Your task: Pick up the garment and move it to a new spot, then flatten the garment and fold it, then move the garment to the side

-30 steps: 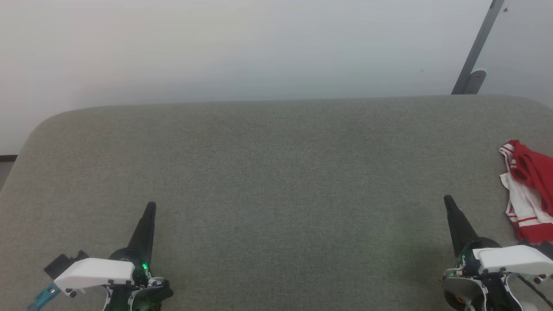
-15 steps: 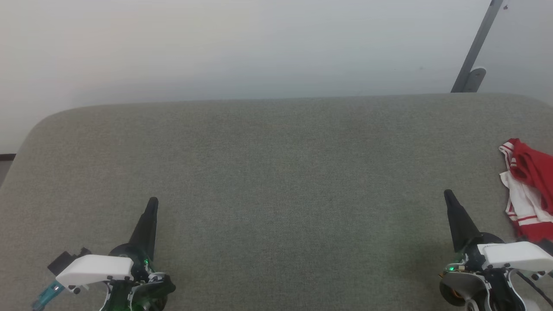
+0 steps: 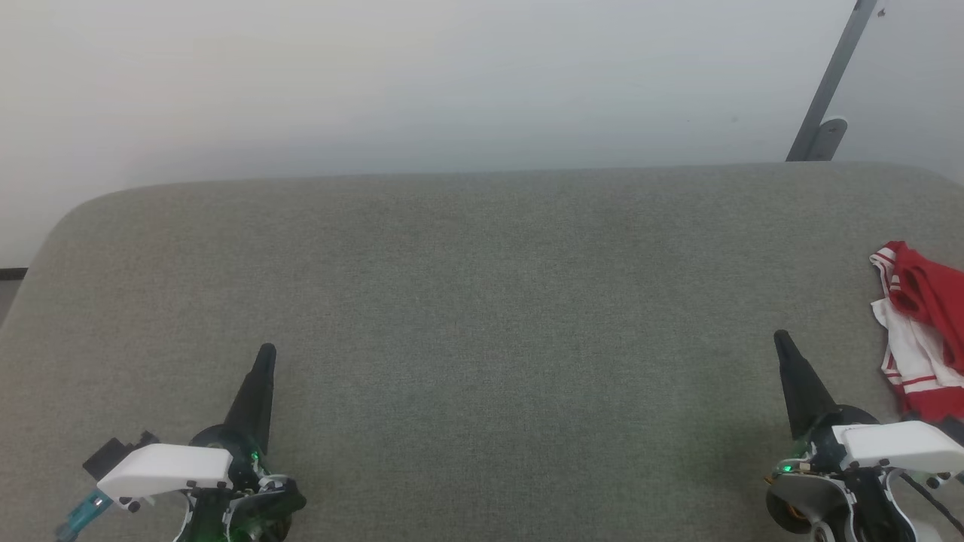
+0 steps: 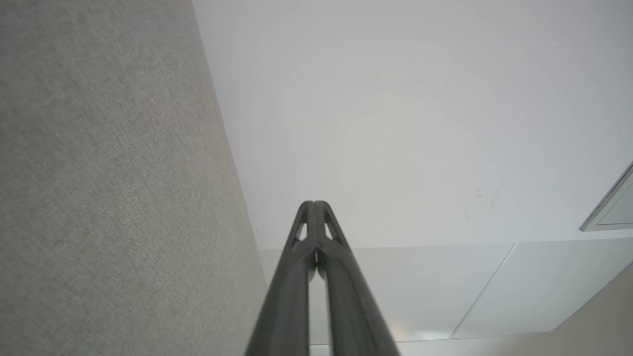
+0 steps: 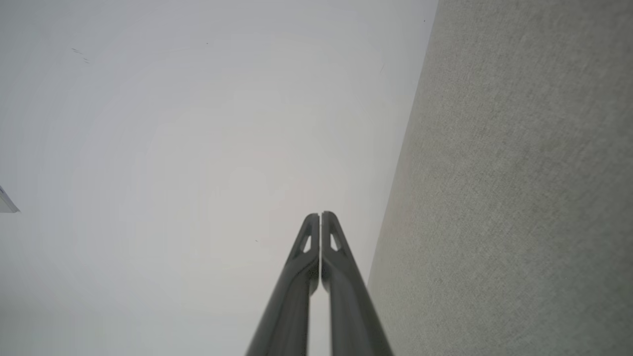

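Nearest you, the left gripper [image 3: 263, 360] and right gripper [image 3: 783, 346] sit over the grey fabric-covered surface [image 3: 482, 301]. Each has its jaws pressed together on nothing, and the wrist views show the tips meeting. The garment [image 3: 922, 331] lies crumpled on that surface, just right of the right jaws and slightly beyond their tips. It is red cloth over a white sleeve with red-striped trim. The picture's edge cuts it off, the right gripper's white housing [image 3: 896, 446] hides its near end, and you cannot make out any lettering. Farther out stands a pale wall [image 3: 376, 75], with a slanted grey metal bar [image 3: 828, 83] beyond the right jaws.
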Tool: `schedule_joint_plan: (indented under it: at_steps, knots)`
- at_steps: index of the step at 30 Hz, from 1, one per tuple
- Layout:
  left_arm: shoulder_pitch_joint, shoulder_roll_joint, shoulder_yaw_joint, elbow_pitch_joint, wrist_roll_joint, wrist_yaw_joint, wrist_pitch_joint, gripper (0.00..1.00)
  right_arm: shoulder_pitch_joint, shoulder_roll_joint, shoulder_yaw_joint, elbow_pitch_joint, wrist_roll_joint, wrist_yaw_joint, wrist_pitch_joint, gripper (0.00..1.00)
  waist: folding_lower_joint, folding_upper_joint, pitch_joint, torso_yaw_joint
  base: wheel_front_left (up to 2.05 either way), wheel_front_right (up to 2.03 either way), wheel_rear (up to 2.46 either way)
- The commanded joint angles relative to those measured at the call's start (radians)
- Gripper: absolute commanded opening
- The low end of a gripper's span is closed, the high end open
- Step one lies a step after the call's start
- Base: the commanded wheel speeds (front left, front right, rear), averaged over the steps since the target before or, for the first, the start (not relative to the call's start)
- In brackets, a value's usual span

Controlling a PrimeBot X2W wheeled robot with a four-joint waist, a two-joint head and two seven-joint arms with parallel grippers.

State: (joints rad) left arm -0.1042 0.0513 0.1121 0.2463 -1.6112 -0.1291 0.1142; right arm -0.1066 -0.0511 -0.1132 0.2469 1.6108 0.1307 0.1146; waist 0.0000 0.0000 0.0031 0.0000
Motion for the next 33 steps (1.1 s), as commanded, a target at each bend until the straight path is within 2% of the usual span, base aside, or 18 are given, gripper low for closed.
schedule_joint_plan:
  at_steps: [1,33]
  knots:
    - [-0.011,-0.004,0.004,0.000,-0.004,-0.003,0.003,0.00,-0.006,0.002,-0.002,-0.004,0.004,0.000,0.003,0.00,0.0000,0.0000,0.000,0.000,0.00,0.00,0.00]
    - [-0.011,-0.004,0.005,0.000,-0.003,-0.003,0.003,0.00,-0.006,0.002,-0.002,-0.004,0.004,0.000,0.003,0.00,0.0000,0.0000,0.000,0.000,0.00,0.00,0.00]
